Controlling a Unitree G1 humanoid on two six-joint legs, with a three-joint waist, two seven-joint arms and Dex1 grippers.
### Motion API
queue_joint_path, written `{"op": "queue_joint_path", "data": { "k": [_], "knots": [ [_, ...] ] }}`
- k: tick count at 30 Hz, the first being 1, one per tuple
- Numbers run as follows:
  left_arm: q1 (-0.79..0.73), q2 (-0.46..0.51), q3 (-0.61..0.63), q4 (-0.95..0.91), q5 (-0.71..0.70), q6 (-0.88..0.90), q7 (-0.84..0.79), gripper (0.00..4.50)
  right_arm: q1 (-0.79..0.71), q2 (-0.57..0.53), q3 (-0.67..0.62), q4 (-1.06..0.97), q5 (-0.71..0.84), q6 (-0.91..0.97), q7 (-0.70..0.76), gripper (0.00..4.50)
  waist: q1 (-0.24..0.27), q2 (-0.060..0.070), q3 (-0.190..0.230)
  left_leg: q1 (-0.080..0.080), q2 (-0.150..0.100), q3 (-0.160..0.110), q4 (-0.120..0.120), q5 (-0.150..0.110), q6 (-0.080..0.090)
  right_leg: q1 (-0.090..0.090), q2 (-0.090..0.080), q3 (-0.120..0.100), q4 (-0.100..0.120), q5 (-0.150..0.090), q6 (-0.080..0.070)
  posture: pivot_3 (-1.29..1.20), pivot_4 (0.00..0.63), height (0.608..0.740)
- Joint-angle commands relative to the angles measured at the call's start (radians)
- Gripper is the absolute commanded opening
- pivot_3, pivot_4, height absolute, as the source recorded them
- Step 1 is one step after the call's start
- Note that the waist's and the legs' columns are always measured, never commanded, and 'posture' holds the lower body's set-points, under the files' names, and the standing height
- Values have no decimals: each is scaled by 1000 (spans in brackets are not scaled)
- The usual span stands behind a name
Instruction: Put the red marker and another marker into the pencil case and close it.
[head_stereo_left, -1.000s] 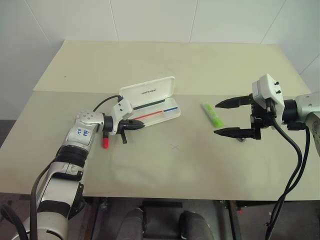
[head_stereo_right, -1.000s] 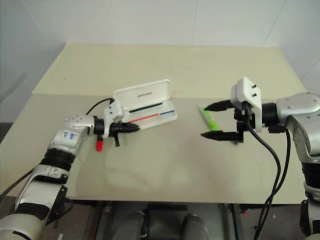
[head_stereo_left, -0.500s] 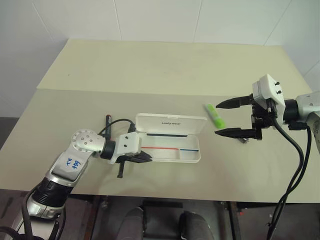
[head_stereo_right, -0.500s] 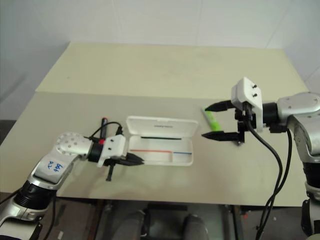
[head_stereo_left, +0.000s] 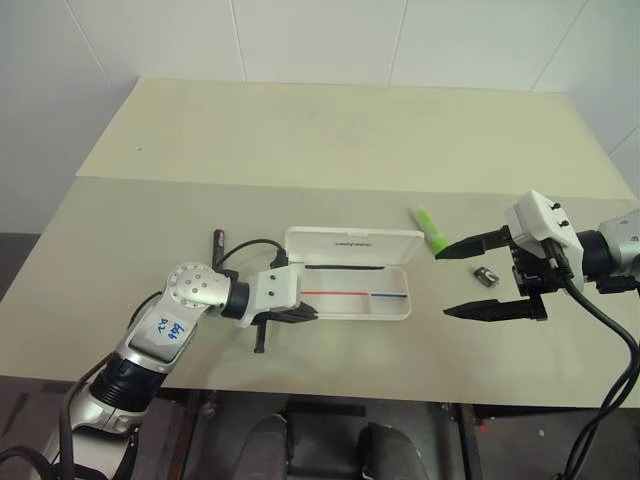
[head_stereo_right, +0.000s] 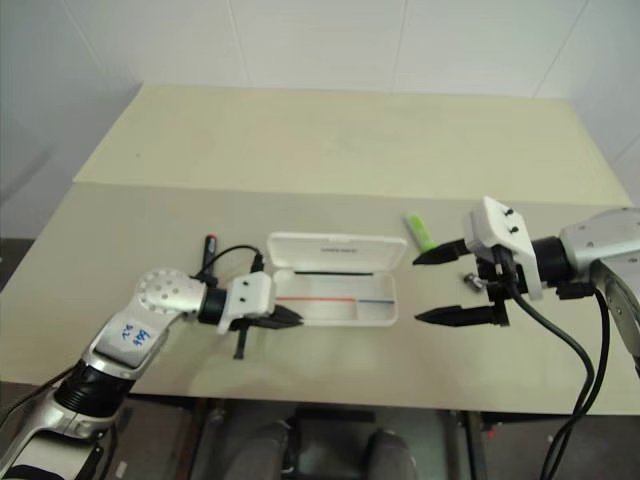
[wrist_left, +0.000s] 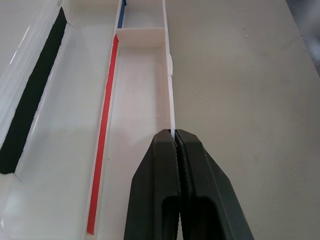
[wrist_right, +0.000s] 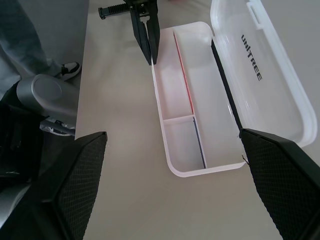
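A pale beige desk carries the open white pencil case. The red marker lies left of it, the green highlighter right, near a small dark bit.

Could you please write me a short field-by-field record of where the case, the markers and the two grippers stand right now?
Case: flat white hard pencil case, lid open, tray holds no marker.
Red marker: slim black-bodied marker with red cap, on the table beyond the left arm, outside the case.
Green marker: short lime-green highlighter, on the table past the case's right end.
Left gripper: shut on the case's front wall.
Right gripper: open, holding nothing, right of the case.
Other: small dark metallic bit between the right gripper's fingers' span.
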Motion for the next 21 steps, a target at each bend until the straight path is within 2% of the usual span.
{"op": "queue_joint_path", "data": {
  "k": [1,19,21],
  "knots": [
    [-12,1,8,-9,-1,-19,7,19,-3,-20,-42,-28,18,-4,-6,4500,0,0,0,0,0,0,0,0,0,0,0,0,0,0,0,0,150,740],
    [-12,2,8,-9,-2,-20,9,19,-2,-22,-40,-28,22,-5,-9,4500,0,0,0,0,0,0,0,0,0,0,0,0,0,0,0,0,150,740],
    [21,-17,36,-74,-46,51,40,460,-38,-12,-8,11,-8,-35,0,4500,-1,0,0,0,0,0,0,0,0,0,0,0,0,0,0,0,150,740]
  ]
}}
